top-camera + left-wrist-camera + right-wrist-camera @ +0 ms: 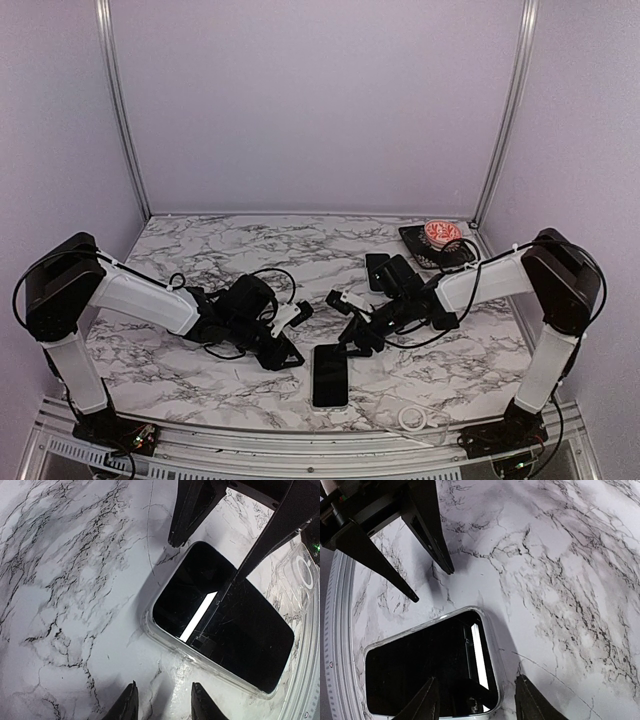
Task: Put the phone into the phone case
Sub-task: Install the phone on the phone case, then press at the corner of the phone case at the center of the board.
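The phone [330, 375] lies face up on the marble tabletop [200, 250], near its front edge and between the two arms. From both wrist cameras I see the clear case [148, 622] rimming it, but I can't tell whether every corner is seated; the far end is cut off in the right wrist view.

My left hand [164, 684] is open with nothing between its fingers, and it sits just off the phone's long side, apart from it. My right hand [476, 678] also has its fingers spread, over one end of the phone; whether a fingertip touches the screen I can't make out.

From above, both hands are dark tangles of cable. At the back right sits a pink and black thing [440, 236] I can't identify.
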Motion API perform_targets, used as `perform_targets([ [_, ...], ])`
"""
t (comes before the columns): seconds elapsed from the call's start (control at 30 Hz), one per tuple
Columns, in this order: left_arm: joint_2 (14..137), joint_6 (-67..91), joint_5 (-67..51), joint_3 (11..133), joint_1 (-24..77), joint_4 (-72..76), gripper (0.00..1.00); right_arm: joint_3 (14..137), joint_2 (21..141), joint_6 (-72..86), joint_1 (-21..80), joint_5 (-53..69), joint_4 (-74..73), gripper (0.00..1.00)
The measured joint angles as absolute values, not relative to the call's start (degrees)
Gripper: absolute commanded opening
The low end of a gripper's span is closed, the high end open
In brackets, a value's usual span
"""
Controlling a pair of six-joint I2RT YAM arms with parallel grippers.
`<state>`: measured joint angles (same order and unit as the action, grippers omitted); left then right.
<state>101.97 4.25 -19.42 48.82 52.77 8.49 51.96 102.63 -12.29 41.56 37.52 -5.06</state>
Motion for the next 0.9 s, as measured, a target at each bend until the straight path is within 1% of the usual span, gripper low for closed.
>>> perform_targets([
  [0.2, 101.97, 4.25, -19.42, 48.82, 52.77, 8.34, 0.35, 52.03, 100.71, -10.98, 41.56, 33.01, -5.52, 0.50],
  [0.33, 101.95, 4.25, -19.42, 48.82, 52.82, 7.81, 0.35, 52.03, 95.55, -6.79, 41.78, 27.42, -7.81, 0.46],
  [0.43, 101.95, 4.08, -19.40, 48.80, 53.21, 7.31, 0.34, 51.94, 91.09, 0.12, 42.61, 22.72, -9.54, 0.44],
  [0.57, 101.84, 3.62, -19.29, 48.62, 54.83, 7.18, 0.33, 50.46, 86.67, 12.47, 47.79, 16.71, -10.37, 0.42],
  [0.63, 101.80, 3.51, -19.25, 48.40, 55.92, 7.18, 0.30, 49.98, 86.70, 16.88, 50.89, 14.92, -10.87, 0.37],
  [0.7, 101.62, 3.38, -19.20, 48.01, 56.73, 7.20, 0.28, 49.65, 87.50, 20.86, 53.36, 13.52, -11.66, 0.28],
  [0.8, 101.21, 3.20, -19.18, 47.46, 57.60, 7.18, 0.23, 49.01, 88.88, 26.41, 55.11, 12.23, -13.32, 0.26],
  [0.9, 101.12, 3.11, -18.98, 47.18, 58.04, 7.25, 0.20, 48.40, 89.14, 29.85, 56.03, 10.83, -15.14, 0.19],
])
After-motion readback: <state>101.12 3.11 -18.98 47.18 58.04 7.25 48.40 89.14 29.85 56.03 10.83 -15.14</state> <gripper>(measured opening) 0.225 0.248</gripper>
